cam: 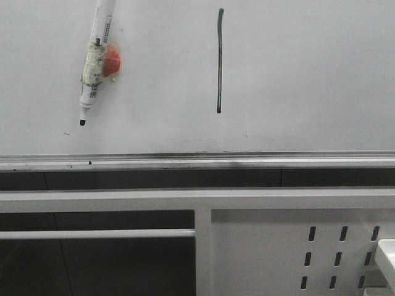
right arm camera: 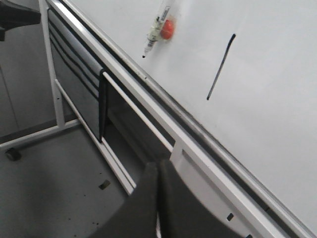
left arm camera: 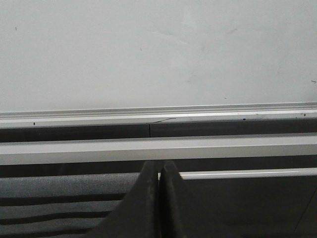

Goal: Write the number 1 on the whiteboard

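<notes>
The whiteboard (cam: 308,74) fills the upper front view, with a silver ledge (cam: 197,161) along its lower edge. A thin black vertical stroke, the number 1 (cam: 220,60), stands near its middle and shows in the right wrist view (right arm camera: 221,67) too. A white marker pen (cam: 94,61) with tape and a red blob sticks to the board at the left, tip down; it also shows in the right wrist view (right arm camera: 157,27). My left gripper (left arm camera: 158,171) is shut and empty, below the ledge (left arm camera: 158,115). My right gripper (right arm camera: 158,171) is shut and empty, away from the board (right arm camera: 277,74). Neither gripper shows in the front view.
A white metal frame (cam: 197,200) with a perforated panel (cam: 339,250) stands below the board. In the right wrist view the frame's legs (right arm camera: 52,74) and a caster (right arm camera: 12,153) stand on the grey floor (right arm camera: 49,193). A white object's corner (cam: 387,259) shows at the lower right.
</notes>
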Robot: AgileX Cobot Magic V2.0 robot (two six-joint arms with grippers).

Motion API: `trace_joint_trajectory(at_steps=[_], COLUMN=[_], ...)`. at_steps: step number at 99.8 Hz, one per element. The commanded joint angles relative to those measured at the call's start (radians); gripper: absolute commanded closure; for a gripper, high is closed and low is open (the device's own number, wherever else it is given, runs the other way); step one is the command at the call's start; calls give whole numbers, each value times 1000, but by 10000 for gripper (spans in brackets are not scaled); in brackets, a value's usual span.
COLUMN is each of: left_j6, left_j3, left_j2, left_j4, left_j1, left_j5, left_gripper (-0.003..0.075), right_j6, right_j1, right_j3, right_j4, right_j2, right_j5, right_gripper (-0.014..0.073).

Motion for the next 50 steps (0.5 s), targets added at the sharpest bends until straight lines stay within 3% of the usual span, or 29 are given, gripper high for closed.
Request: trace_joint_trajectory(at_steps=[1,11,26,43,50], left_j6=[-1,-1,-1,-1,-1], left_j3=[36,36,36,36,36], left_j2=[-21,-21,-21,-21,-21], left_j4=[-15,-15,-15,-15,-15], left_j1=[2,2,2,2,2], left_j5=[-53,-53,-53,-53,-53], left_gripper=[740,740,740,740,740], right_j6=[-6,12,291,321,321], right_j1=[-7,-31,-127,-249,-299], right_j3=[6,85,271,535,515], right_j4=[-30,-125,-227,-170,-131], right_j2=[-1,-19,-56,-165,-254], right_j5=[-133,-238,-595,-1014,-854], right_gripper=[663,663,664,663,664])
